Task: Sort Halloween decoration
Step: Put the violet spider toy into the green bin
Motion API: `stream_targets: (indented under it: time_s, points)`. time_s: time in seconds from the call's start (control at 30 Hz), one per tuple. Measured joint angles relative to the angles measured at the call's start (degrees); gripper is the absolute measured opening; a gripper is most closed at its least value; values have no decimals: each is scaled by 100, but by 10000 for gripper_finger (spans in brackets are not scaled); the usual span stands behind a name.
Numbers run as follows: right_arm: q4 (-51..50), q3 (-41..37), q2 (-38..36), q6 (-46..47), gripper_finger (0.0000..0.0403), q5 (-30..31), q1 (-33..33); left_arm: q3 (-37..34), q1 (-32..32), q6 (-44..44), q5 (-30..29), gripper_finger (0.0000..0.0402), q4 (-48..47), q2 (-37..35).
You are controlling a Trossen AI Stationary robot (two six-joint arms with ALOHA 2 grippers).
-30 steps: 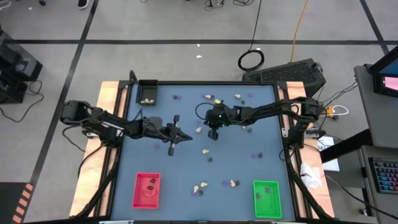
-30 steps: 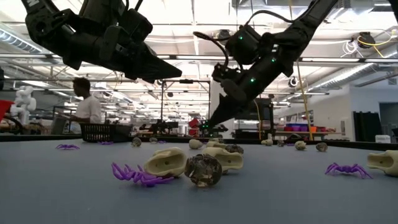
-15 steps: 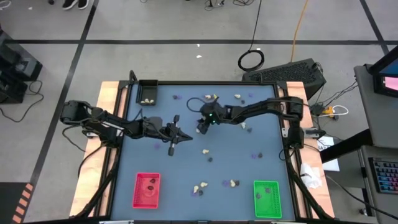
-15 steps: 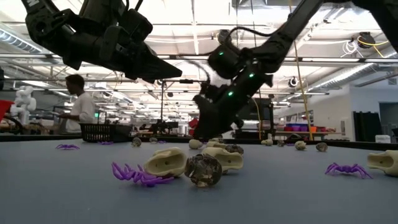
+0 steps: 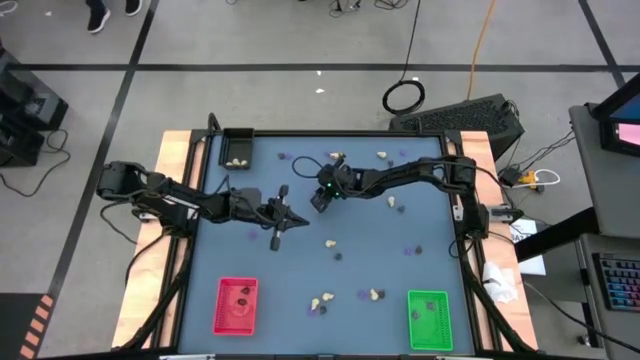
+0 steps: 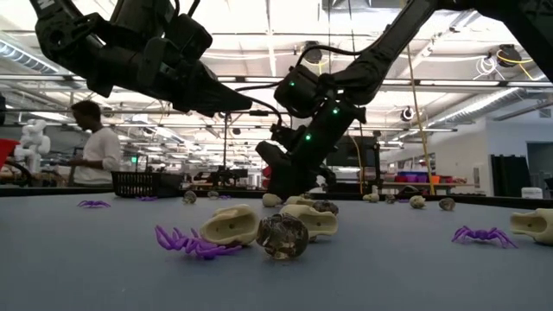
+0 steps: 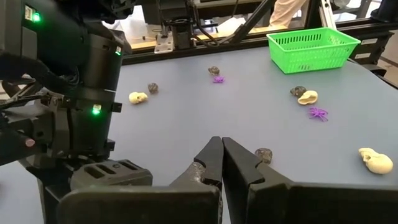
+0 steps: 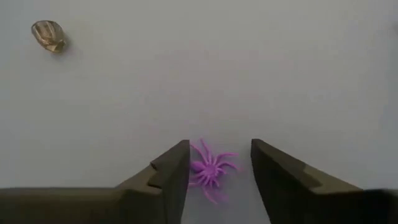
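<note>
The Halloween decoration lies scattered on the blue table: cream lumps (image 5: 325, 298), black lumps (image 5: 338, 255) and purple bits (image 5: 362, 296). My right gripper (image 8: 219, 152) is open and low over the table's middle (image 5: 318, 200). Its fingers stand on either side of a flat purple spider (image 8: 211, 169) that lies on the table. I see no touch. A dark skull (image 8: 50, 34) lies farther off. My left gripper (image 5: 290, 217) hangs shut and empty above the table, left of the right one (image 7: 221, 144).
A black tray (image 5: 237, 148) with cream lumps sits at the far left corner. A red tray (image 5: 237, 305) is at the near left and a green tray (image 5: 430, 318) at the near right. A person walks in the room beyond the table (image 6: 91, 142).
My right gripper has gone down and toward the table's left edge, rolling about its own line, and now stands just above the table. Its fingers, together one second ago in the low view, now stand apart.
</note>
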Motion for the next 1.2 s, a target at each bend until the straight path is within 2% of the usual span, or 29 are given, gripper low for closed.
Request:
stream_targets:
  time_s: [0.3, 0.47, 0.93, 1.2]
  points:
    - [-182, 0, -7, -161, 62, -75, 35, 0, 0, 0, 0, 5, -1, 0]
    - [-250, -12, -139, -341, 26, -294, 106, 0, 0, 0, 0, 5, -4, 0]
    - [-753, -35, -807, -618, 15, -171, 526, 0, 0, 0, 0, 5, -38, 0]
    - [-1691, -26, -1465, -456, 3, -28, 994, 0, 0, 0, 0, 5, -69, 0]
